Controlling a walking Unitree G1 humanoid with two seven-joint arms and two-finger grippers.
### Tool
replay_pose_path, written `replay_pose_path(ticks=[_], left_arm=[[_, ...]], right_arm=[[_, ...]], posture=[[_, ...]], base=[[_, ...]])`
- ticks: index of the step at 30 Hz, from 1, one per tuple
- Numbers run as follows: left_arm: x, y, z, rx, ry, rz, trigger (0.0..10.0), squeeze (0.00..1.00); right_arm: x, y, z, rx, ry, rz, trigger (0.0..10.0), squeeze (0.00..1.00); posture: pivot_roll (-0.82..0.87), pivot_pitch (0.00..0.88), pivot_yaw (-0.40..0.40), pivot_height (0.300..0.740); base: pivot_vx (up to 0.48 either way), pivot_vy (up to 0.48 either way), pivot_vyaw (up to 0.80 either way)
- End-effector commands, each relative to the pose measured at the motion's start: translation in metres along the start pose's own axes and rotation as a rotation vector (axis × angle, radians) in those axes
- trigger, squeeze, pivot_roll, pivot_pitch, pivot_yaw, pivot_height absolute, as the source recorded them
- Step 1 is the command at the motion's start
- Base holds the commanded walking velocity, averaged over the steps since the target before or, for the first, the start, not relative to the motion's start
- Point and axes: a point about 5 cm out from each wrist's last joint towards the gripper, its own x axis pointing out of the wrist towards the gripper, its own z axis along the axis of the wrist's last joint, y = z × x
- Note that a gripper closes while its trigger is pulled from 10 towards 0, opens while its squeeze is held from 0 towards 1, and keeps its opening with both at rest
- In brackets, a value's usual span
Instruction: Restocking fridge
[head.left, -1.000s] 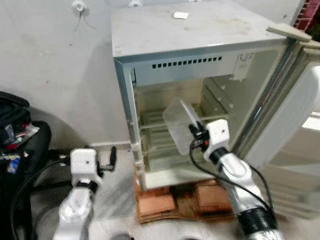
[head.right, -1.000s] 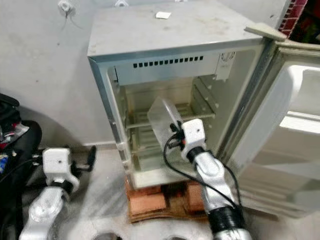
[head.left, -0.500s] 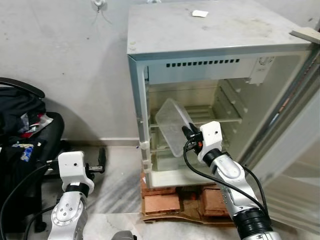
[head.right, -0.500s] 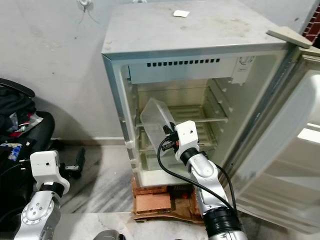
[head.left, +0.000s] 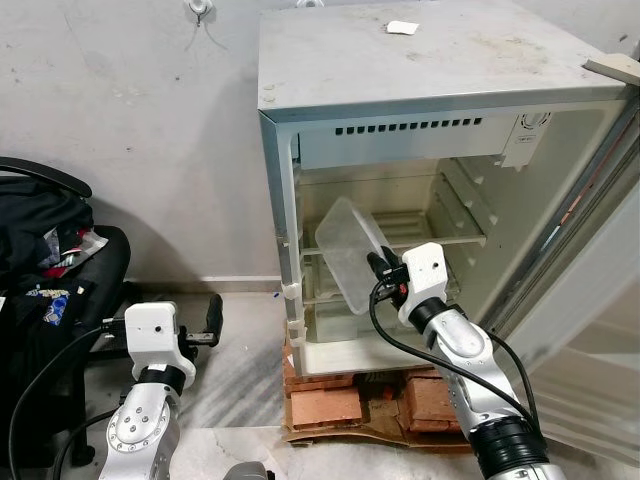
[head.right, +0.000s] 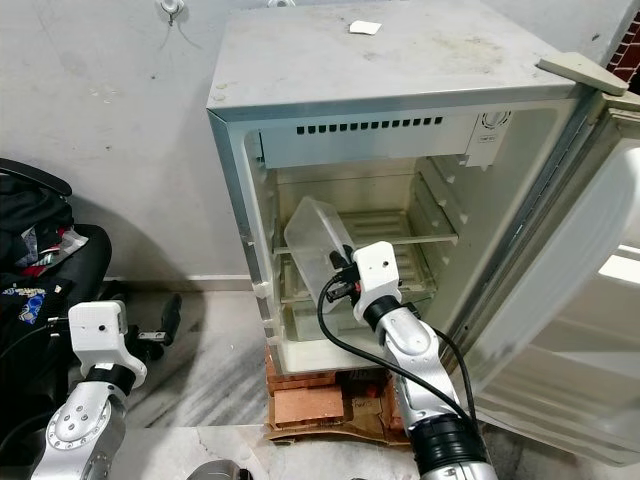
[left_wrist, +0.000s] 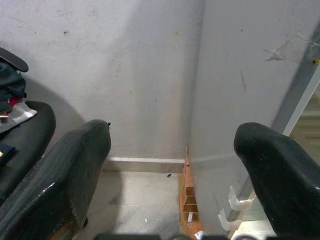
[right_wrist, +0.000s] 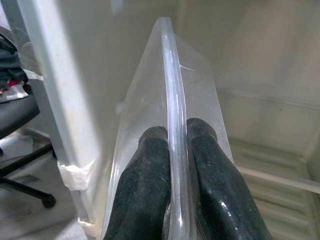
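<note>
I have the right gripper (head.left: 378, 268) pinched shut on the rim of a clear plastic container (head.left: 348, 250); in the right wrist view the two black fingers (right_wrist: 145, 190) press the thin rim (right_wrist: 172, 125) between them, one on each side. The container is tilted steeply, its open mouth turned sideways, and it hangs at the open front of the fridge (head.left: 420, 110), toward the left wall of the cabinet and level with the wire shelf (head.left: 440, 235). I cannot tell whether its lower edge touches the shelf or the fridge floor. The fridge door (head.right: 560, 280) stands swung wide on the right, and the cabinet sits on a stack of reddish bricks (head.left: 325, 405) with flattened cardboard under them. A small white scrap (head.left: 402, 27) lies near the back edge of the fridge top.

My left gripper (left_wrist: 172, 170) is low at the left of the fridge, its fingers (left_wrist: 65, 170) spread wide with nothing between them, looking at the grey wall (left_wrist: 100, 60) and the fridge's side. A black office chair (head.left: 60, 270) piled with clothes stands by the wall at far left.
</note>
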Motion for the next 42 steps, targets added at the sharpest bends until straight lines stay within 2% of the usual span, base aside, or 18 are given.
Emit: replay_pose_path(ticks=[1, 20, 31, 38, 42], left_arm=[[-0.002, 0.003, 0.004, 0.005, -0.017, 0.003, 10.0, 0.0], [-0.002, 0.002, 0.004, 0.006, -0.015, -0.005, 10.0, 0.0], [-0.003, 0.003, 0.004, -0.001, -0.013, 0.014, 10.0, 0.0], [-0.011, 0.01, 0.005, 0.006, 0.007, 0.051, 10.0, 0.0], [-0.021, 0.024, 0.005, 0.053, 0.025, 0.075, 10.0, 0.0]], right_arm=[[0.001, 0.001, 0.005, -0.014, -0.014, 0.0, 10.0, 0.0], [0.001, 0.003, 0.005, -0.023, -0.014, 0.013, 10.0, 0.0], [0.002, 0.005, 0.001, -0.02, 0.004, 0.026, 10.0, 0.0], [0.014, 0.016, -0.007, 0.02, 0.052, 0.053, 10.0, 0.0], [0.033, 0.021, -0.004, 0.082, 0.079, 0.035, 10.0, 0.0]], posture=[[0.03, 0.032, 0.016, 0.74], [0.02, 0.035, 0.019, 0.74], [0.03, 0.043, 0.011, 0.74], [0.06, 0.076, 0.007, 0.74], [0.09, 0.109, 0.009, 0.74]], base=[[0.0, 0.0, 0.0], [0.265, 0.0, 0.0], [0.0, 0.0, 0.0], [0.0, 0.0, 0.0], [0.0, 0.0, 0.0]])
